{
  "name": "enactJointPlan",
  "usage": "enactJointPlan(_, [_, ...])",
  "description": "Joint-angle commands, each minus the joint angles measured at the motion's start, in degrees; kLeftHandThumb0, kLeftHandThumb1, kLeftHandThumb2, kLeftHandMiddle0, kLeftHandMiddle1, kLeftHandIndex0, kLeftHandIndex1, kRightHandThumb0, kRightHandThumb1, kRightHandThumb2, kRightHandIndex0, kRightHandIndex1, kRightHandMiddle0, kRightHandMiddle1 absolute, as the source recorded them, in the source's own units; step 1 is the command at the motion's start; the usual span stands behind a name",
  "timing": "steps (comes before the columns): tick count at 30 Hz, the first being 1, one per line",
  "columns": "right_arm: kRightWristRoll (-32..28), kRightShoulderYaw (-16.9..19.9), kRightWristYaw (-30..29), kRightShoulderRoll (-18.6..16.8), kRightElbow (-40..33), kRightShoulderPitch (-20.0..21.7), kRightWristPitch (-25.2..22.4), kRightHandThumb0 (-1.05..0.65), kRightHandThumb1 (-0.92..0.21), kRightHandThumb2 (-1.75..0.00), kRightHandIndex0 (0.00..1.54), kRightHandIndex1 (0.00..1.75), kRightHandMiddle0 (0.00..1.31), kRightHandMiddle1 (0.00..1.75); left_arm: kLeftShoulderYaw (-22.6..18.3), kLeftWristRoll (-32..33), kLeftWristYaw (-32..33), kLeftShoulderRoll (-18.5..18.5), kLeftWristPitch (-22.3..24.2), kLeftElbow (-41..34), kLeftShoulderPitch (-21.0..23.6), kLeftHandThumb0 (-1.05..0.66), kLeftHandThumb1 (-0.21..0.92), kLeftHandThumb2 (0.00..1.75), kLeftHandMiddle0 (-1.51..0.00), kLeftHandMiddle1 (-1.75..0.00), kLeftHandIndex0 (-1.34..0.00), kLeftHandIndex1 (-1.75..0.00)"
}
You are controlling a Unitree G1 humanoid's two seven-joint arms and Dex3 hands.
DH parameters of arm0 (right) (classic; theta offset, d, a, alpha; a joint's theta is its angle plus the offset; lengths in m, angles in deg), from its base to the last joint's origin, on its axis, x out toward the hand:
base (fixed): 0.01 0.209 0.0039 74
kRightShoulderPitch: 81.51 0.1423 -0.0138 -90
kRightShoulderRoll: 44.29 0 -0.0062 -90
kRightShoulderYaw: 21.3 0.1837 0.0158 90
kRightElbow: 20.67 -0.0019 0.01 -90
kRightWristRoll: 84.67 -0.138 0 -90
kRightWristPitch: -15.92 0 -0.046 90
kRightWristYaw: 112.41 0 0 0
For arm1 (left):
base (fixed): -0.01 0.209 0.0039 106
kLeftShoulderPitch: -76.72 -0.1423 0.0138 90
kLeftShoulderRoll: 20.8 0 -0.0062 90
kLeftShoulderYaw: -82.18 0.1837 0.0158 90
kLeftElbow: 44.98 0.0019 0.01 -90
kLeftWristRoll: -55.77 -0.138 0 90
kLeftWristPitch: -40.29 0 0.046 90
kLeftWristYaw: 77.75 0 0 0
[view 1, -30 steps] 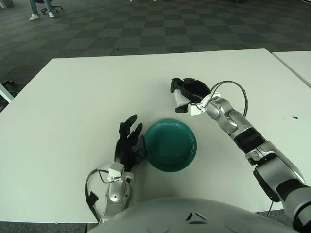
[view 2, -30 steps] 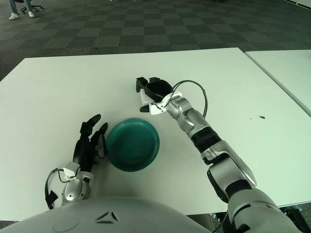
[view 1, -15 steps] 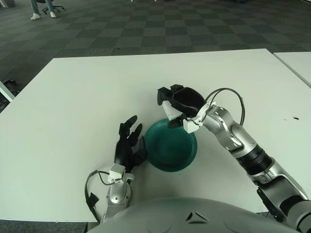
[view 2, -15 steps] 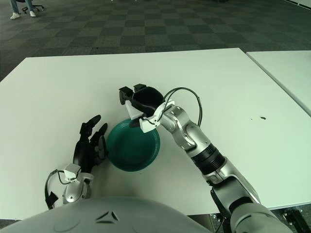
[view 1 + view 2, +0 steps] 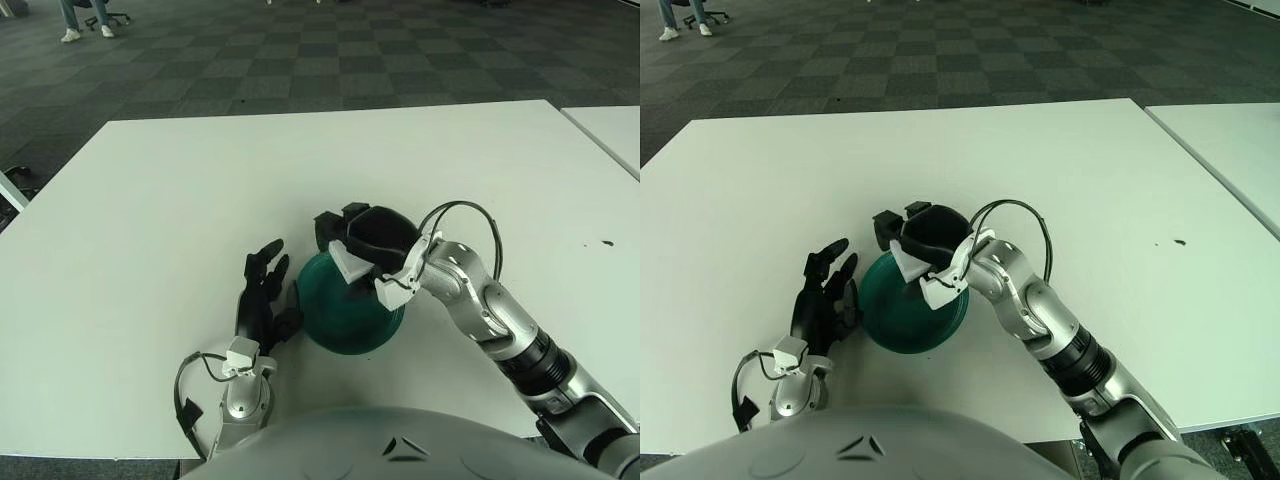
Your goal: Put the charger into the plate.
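A round teal plate [image 5: 345,318] lies on the white table near its front edge. My right hand [image 5: 355,247] is over the plate's far part, fingers curled around a white charger [image 5: 347,263] held just above the plate. It shows in the right eye view too [image 5: 908,262]. My left hand [image 5: 264,296] is held above the table just left of the plate, black fingers spread and holding nothing.
The white table [image 5: 180,200] stretches wide to the left and back. A second white table [image 5: 610,125] stands at the right, across a narrow gap. A small dark speck [image 5: 607,242] lies on the right side. A dark checkered floor lies beyond.
My right hand has carried the charger from the table behind the plate toward me and to the left, and now holds it over the plate. The left hand has not moved.
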Motion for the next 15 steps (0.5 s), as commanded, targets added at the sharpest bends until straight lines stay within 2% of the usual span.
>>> enactJointPlan(1, [0.0, -0.7, -0.7, 1.3, 0.1, -0.1, 4.0, -0.41, -0.56, -1.01, 0.81, 1.75, 0.43, 1.75, -0.1, -1.6, 1.1, -0.2, -0.7, 1.7, 0.1, -0.95, 0.92, 0.86, -0.47, -0.02, 0.0, -1.04])
enactJointPlan(4, [0.7, -2.5, -1.4, 1.1, 3.0, -0.4, 6.8, -0.42, -0.53, -1.04, 0.81, 1.75, 0.45, 1.75, -0.2, -3.9, 2.0, -0.7, -1.8, 2.1, 0.2, -0.95, 0.92, 0.9, -0.48, -0.02, -0.02, -0.99])
enactJointPlan(8, [0.5, -3.2, 0.7, 1.1, 4.1, 0.3, 7.7, -0.42, -0.51, -1.08, 0.83, 1.75, 0.47, 1.75, -0.4, -6.2, 3.4, -0.9, -2.8, 2.8, 0.3, -0.93, 0.92, 0.94, -0.51, -0.03, -0.05, -0.99])
enactJointPlan(12, [2.2, -3.5, 1.2, 1.1, 3.7, -0.3, 7.7, -0.43, -0.49, -1.09, 0.85, 1.75, 0.48, 1.75, -0.6, -7.7, 4.4, -0.8, -2.2, 3.1, 0.2, -0.91, 0.92, 0.98, -0.55, -0.05, -0.1, -1.01])
enactJointPlan(15, [3.2, -4.0, -0.6, 1.0, 3.8, -2.2, 8.6, -0.43, -0.49, -1.1, 0.87, 1.75, 0.48, 1.75, -0.6, -8.7, 5.2, -0.7, -1.1, 3.2, 0.5, -0.88, 0.92, 0.99, -0.56, -0.05, -0.09, -0.97])
